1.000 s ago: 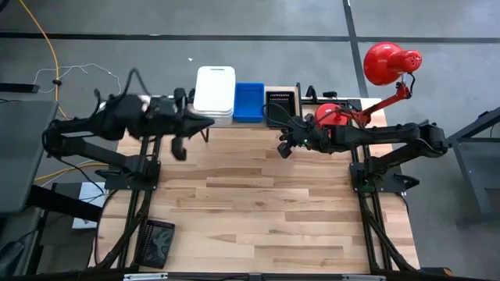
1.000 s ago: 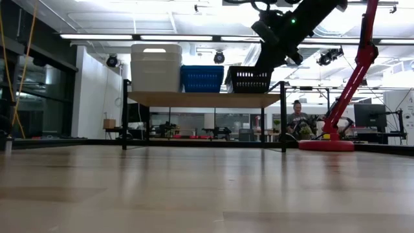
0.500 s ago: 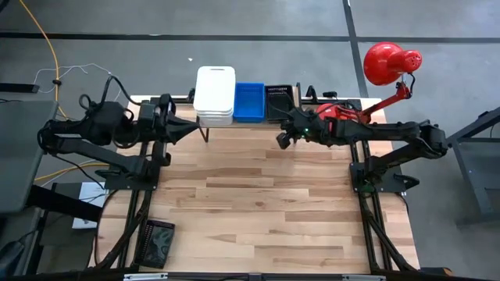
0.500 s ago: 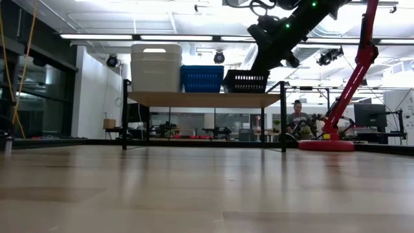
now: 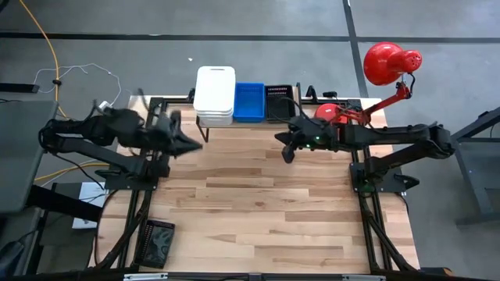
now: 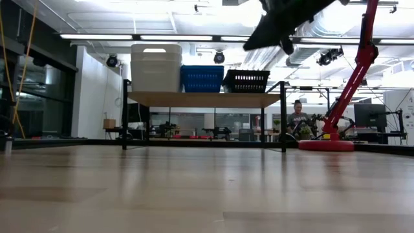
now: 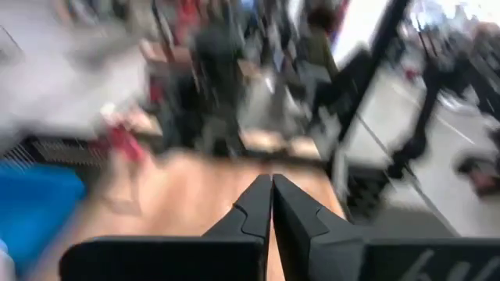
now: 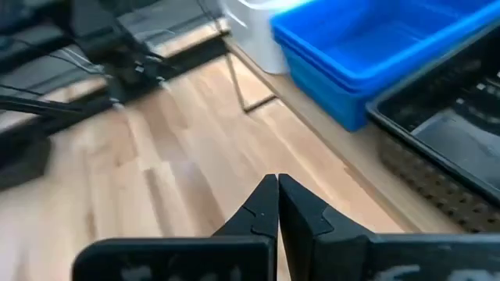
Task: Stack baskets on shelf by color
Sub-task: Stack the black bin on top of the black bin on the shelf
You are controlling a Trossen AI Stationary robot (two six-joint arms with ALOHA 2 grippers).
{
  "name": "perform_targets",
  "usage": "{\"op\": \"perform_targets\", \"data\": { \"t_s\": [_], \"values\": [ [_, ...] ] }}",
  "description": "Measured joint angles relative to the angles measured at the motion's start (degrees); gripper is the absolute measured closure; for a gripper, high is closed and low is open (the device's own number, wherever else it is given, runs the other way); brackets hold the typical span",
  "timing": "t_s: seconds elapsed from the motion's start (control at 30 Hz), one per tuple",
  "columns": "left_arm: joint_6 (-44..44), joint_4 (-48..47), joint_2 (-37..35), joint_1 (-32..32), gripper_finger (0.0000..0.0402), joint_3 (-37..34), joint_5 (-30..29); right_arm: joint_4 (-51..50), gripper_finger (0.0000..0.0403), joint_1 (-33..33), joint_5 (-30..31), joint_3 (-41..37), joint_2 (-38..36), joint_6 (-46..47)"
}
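The shelf [image 6: 200,99], a plank on thin black legs, stands at the table's far edge. On it sit a tall white basket stack [image 5: 215,94] at its left, a blue stack [image 5: 249,101] in the middle and a black mesh basket [image 5: 279,101] at its right. All three also show in the low view: white [image 6: 156,67], blue [image 6: 202,78], black [image 6: 246,81]. My right gripper [image 5: 287,150] is shut, just near of the shelf's right part, touching nothing. My left gripper [image 5: 191,143] is shut, near of the shelf's left end. The right wrist view shows the blue baskets [image 8: 367,47] and black basket [image 8: 453,133].
A red desk lamp [image 5: 387,66] stands at the table's far right corner, its base [image 5: 332,113] behind my right arm. A small dark object [image 5: 158,243] lies on the table's near left corner. The wide wooden tabletop [image 5: 258,203] stretches near of the shelf.
My right gripper has drawn back from the black basket on the shelf toward the table's near side and risen. My left gripper has pulled away from the white stack, toward the left and near side. The black basket stays on the shelf's right end.
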Motion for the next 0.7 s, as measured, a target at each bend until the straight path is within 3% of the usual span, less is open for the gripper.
{"op": "perform_targets", "data": {
  "t_s": [0.13, 0.3, 0.5, 0.6, 0.7],
  "values": [
    [-6.5, -7.7, 3.0, -3.0, 0.0379, -0.1, 6.4, -0.2, 0.0403, 1.2, -0.1, 0.0, -1.5, 0.9],
    [-14.3, -17.7, 8.2, -11.5, 0.0331, -0.1, 12.0, -1.3, 0.0403, 1.8, -0.1, 0.0, -2.0, 1.0],
    [-20.5, -32.9, 15.2, -26.3, 0.0274, -0.1, 6.5, -2.7, 0.0403, 1.8, 0.0, 0.0, -2.0, 2.1],
    [-25.1, -33.7, 17.0, -33.4, 0.0255, -3.4, 3.0, -2.7, 0.0403, 1.8, -0.1, 0.0, -2.0, 2.1],
    [-32.0, -30.5, 17.6, -39.4, 0.0243, -9.3, 3.1, -3.2, 0.0403, 1.8, -0.1, 0.0, -2.0, 2.1]
  ]
}}
